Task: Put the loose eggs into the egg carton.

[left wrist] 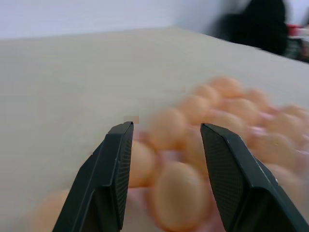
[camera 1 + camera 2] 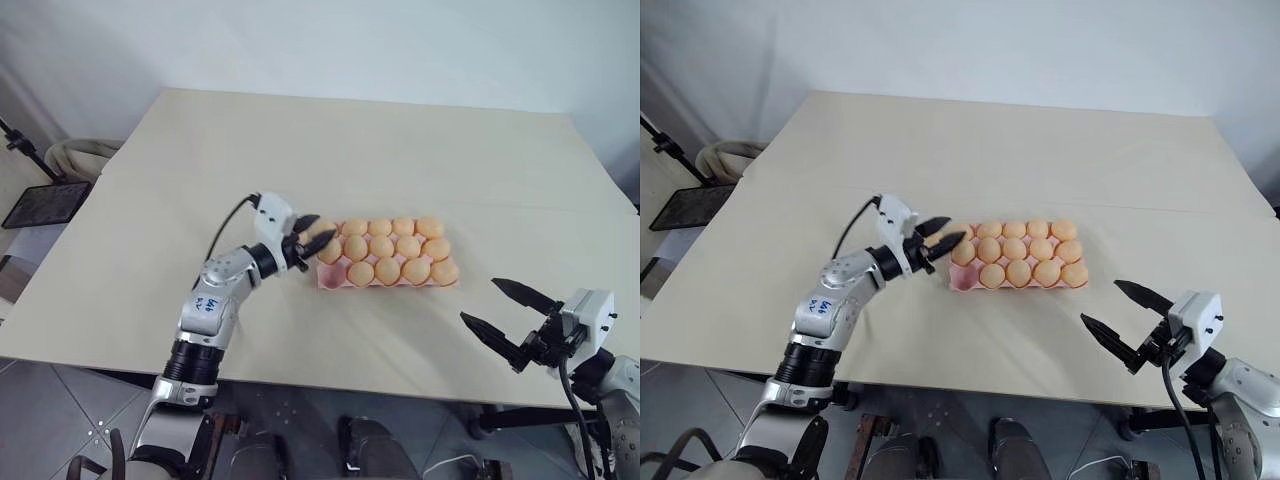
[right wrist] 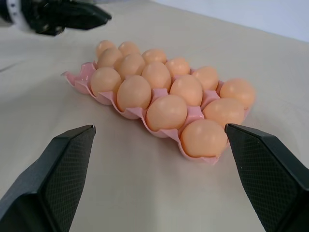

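I find my left hand at the egg carton's left end, fingers slightly parted, gripping nothing. The pink carton sits mid-worktop, eggs filling all but one cup. My right hand hangs wide open, empty.

Lab: bare table, blank wall

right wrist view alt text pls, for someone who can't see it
A pink egg carton nearly full of pale orange eggs sits on a beige table. The right gripper has its two black fingers spread wide in front; the left gripper is at the carton's far end.
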{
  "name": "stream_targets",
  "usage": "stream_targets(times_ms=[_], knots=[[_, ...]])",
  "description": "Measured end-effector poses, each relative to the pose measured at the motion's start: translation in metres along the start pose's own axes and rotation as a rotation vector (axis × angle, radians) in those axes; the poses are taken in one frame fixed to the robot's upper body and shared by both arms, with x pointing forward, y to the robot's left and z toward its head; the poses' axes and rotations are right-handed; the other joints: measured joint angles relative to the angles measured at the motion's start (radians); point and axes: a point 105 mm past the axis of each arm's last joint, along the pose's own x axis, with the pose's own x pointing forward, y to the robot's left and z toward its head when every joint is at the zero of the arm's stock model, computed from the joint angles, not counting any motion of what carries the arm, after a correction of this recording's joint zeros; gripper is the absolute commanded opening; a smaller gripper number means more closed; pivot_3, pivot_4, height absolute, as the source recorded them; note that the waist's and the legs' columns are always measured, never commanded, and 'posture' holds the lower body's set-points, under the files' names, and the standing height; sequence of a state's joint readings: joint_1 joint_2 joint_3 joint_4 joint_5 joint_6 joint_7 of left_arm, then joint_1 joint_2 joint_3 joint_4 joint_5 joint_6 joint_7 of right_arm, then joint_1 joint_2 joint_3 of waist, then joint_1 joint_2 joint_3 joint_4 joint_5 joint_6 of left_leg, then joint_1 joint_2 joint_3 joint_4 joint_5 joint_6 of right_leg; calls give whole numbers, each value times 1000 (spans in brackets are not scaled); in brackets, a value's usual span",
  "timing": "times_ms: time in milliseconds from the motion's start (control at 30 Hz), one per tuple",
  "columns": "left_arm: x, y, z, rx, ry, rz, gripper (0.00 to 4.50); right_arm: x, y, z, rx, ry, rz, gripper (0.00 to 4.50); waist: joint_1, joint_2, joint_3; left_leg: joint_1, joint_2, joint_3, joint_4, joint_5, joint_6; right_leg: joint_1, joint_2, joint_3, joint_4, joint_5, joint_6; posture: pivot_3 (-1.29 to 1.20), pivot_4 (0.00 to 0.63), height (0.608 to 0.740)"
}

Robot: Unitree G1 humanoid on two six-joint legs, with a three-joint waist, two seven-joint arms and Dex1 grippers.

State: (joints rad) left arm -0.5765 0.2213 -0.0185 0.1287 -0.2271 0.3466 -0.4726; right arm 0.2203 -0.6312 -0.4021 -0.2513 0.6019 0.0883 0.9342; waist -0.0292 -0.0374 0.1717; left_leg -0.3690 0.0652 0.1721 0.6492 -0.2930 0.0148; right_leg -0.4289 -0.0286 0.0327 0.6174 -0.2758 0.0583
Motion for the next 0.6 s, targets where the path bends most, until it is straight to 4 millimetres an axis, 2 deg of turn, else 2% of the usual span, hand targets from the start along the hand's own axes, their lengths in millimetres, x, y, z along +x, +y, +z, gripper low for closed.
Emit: stream_targets(times_ms=[300, 467, 600], knots=[[-2, 26, -26, -30, 56, 156, 2309, 6, -3, 7, -15, -23, 7, 4500, 2, 0, 0, -1, 0, 0, 0, -2, -3, -1, 0, 0, 0, 0, 0, 0, 150, 740], [6, 32, -35, -42, 76, 175, 2309, 7, -3, 6, -7, -16, 10, 4500, 3, 0, 0, -1, 0, 0, 0, -2, -3, -1, 0, -1, 0, 0, 0, 0, 150, 740], [13, 30, -37, -48, 68, 144, 2309, 7, -3, 6, -6, -12, 14, 4500, 3, 0, 0, -1, -1, 0, 0, -2, -3, -1, 0, -1, -1, 0, 0, 0, 150, 740]])
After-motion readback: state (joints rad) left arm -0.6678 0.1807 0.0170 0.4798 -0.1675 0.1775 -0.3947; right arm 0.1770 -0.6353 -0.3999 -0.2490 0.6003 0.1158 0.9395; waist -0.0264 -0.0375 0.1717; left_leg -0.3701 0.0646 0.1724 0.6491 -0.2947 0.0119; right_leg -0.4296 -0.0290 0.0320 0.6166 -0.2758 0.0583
